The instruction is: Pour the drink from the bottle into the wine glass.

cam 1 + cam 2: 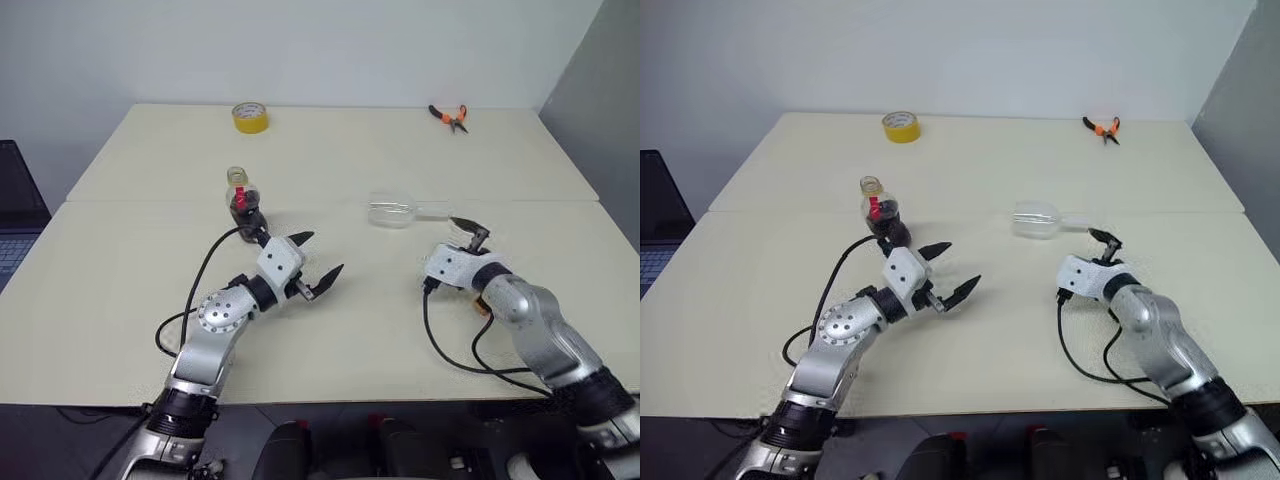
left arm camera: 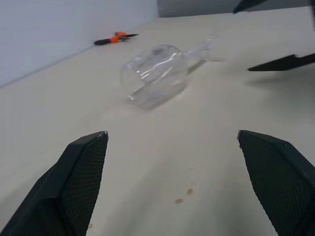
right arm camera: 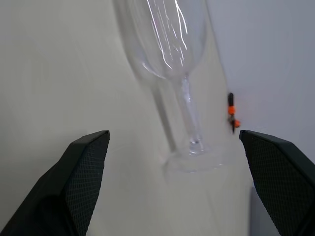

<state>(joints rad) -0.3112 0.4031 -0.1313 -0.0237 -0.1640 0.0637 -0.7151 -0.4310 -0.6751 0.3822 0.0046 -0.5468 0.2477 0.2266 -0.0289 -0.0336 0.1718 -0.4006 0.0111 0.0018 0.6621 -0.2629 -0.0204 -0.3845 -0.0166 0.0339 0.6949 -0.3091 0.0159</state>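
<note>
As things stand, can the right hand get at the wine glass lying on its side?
Probably yes. The right hand is open, and the wine glass lies just ahead with its foot toward the hand; bare table lies between them.

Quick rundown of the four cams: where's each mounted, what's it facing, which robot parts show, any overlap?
Left eye, right eye: head, looking forward and down over the cream table; both arms, open left claw, open right claw.
Left wrist: between its fingers, faces the clear stemmed wine glass lying on its side.
Right wrist: between its fingers, faces that glass's stem and foot.
Shared: both wrists see the glass and the orange-handled pliers.
</note>
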